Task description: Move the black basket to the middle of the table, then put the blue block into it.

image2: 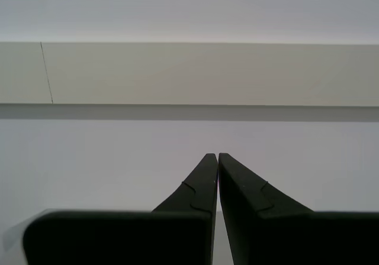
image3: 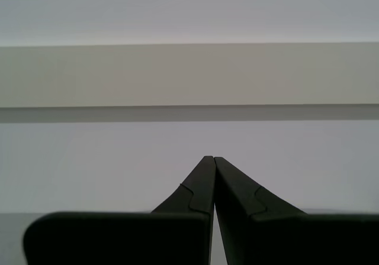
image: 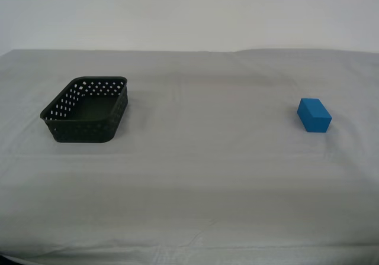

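The black basket (image: 86, 110) stands empty on the table (image: 201, 158) at the exterior view's left. The blue block (image: 314, 115) lies on the cloth at the exterior view's right, far from the basket. Neither arm shows in the exterior view. My first gripper (image3: 213, 158) is shut with its black fingers pressed tip to tip, holding nothing, and faces a pale wall. My second gripper (image2: 217, 155) is also shut and empty, facing the same kind of wall. Neither wrist view shows the basket or the block.
The cloth is wrinkled, with folds near the front edge (image: 195, 241). A plain pale wall (image: 189, 10) stands behind the table. In the wrist views a beige band (image2: 189, 73) runs across the wall.
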### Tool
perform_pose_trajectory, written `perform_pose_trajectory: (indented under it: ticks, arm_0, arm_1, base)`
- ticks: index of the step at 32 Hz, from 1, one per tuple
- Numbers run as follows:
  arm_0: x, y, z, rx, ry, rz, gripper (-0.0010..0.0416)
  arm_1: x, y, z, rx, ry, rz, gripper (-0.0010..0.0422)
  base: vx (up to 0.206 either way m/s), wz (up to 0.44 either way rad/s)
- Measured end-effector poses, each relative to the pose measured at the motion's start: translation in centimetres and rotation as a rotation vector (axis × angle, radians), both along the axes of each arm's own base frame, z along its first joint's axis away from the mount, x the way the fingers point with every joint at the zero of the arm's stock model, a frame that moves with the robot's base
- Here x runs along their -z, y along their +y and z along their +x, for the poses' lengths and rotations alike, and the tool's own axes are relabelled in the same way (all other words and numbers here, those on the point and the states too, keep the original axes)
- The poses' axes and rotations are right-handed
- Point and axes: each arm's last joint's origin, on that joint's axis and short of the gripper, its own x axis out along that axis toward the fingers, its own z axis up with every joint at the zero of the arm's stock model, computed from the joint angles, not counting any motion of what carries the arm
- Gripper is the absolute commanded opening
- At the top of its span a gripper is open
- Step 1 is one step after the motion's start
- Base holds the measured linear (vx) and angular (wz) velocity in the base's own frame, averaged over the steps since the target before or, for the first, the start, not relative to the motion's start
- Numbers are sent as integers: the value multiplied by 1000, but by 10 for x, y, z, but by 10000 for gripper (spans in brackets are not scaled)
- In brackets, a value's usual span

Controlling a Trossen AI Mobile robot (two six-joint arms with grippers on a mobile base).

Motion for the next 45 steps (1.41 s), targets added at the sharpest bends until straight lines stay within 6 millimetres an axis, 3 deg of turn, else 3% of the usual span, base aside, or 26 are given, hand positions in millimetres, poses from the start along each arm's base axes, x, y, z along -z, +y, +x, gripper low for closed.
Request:
perform_pose_trajectory:
  ticks: [19, 30, 37, 41, 45]
  arm_0:
    - [-6, 1, 2, -27, 22, 29, 1]
    - [-6, 1, 2, -27, 22, 30, 1]
    - [-6, 1, 2, -27, 22, 31, 1]
    - [-6, 1, 2, -27, 25, 31, 1]
    - [-6, 1, 2, -27, 31, 31, 1]
  arm_1:
    - [11, 0, 1, 2, 139, -39, 0]
    - [37, 0, 1, -17, 574, -86, 0]
    - [63, -1, 11, -7, 734, -110, 2]
    - [82, -1, 19, -14, 829, -131, 34]
    - [106, -2, 26, 0, 934, -148, 107]
  base:
    - [0, 0]
    - [0, 0]
    - [0, 0]
    - [0, 0]
    - [0, 0]
